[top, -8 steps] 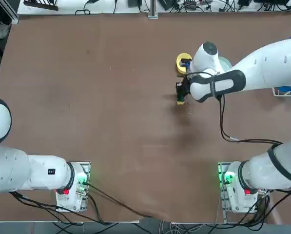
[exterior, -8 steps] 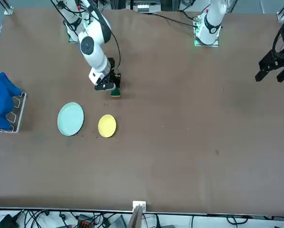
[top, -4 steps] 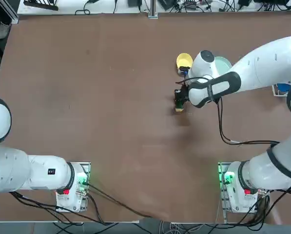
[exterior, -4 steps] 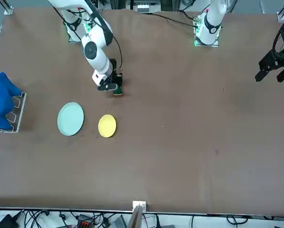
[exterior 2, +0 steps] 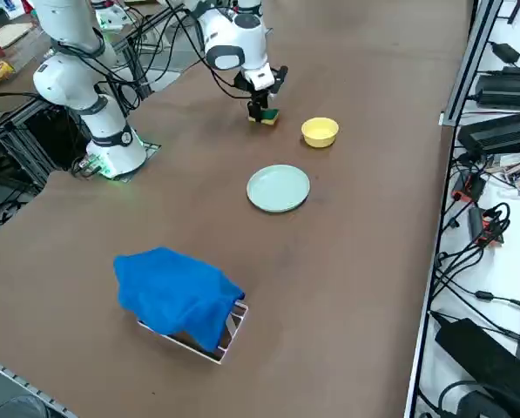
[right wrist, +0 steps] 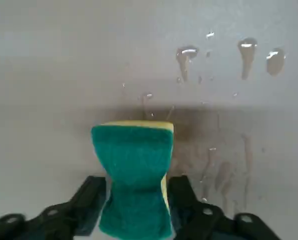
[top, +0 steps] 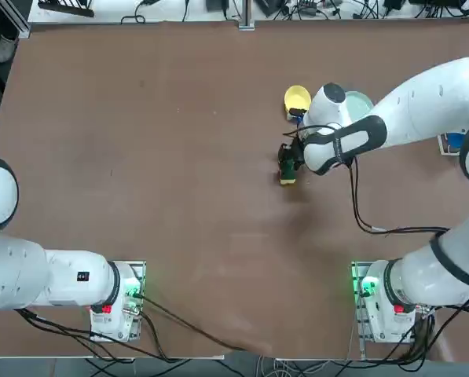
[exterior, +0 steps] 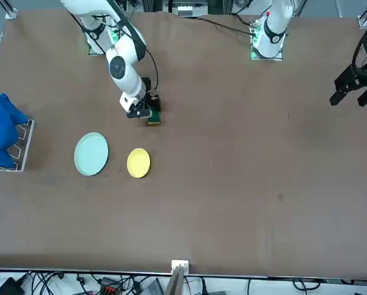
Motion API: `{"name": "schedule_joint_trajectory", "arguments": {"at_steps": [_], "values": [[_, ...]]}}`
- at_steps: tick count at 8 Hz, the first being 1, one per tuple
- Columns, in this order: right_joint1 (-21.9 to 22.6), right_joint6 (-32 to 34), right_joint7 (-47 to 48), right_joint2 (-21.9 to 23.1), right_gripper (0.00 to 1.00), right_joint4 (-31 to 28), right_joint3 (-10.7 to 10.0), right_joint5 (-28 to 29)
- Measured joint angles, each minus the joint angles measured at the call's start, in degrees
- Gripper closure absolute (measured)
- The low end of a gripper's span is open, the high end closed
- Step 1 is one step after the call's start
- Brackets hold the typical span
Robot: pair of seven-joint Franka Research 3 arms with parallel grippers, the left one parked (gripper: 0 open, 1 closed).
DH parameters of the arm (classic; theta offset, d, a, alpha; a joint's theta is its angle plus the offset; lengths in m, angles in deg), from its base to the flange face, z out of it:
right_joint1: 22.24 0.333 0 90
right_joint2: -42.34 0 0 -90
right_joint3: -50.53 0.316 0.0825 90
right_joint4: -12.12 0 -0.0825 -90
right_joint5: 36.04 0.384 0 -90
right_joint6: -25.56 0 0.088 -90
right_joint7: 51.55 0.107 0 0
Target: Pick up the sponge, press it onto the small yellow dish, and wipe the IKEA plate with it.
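The sponge (right wrist: 134, 160), dark green over yellow foam, is pinched at its waist between the two fingers of my right gripper (right wrist: 139, 196). The right gripper (top: 287, 161) holds the sponge (top: 287, 173) low over the brown table, on the robot's side of the small yellow dish (top: 297, 98). From the front, the sponge (exterior: 153, 117) sits under the gripper (exterior: 148, 112), apart from the yellow dish (exterior: 138, 163) and the pale blue-green IKEA plate (exterior: 91, 153). Both the dish (exterior 2: 320, 131) and the plate (exterior 2: 279, 188) lie bare. In the top view my arm partly hides the plate (top: 361, 100).
A blue cloth (exterior 2: 177, 292) is draped over a small rack (exterior: 18, 147) near the table's right edge. Water drops (right wrist: 187, 53) and wet streaks mark the table surface ahead of the sponge.
My right gripper has barely moved the sponge.
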Motion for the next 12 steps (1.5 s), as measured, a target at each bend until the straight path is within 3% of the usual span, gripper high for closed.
{"name": "schedule_joint_trajectory", "arguments": {"at_steps": [1,3,4,6,10,11,12], "values": [[-0.2,-0.4,0.0,0.8,0.01,0.6,-0.3,0.0],[-1.6,0.8,0.0,4.5,0.0,3.4,-1.0,0.0],[-3.7,5.3,-0.1,6.9,0.0,6.8,-1.2,-0.1],[-9.1,20.6,-0.5,9.6,0.0,19.3,-1.3,-3.7],[-17.3,45.8,-1.7,8.6,0.0,42.2,-1.6,-8.1],[-18.8,50.5,-3.5,8.5,0.0,45.9,-2.5,-8.2],[-18.4,54.7,-6.1,8.6,0.0,48.9,-5.9,-8.2]]}}
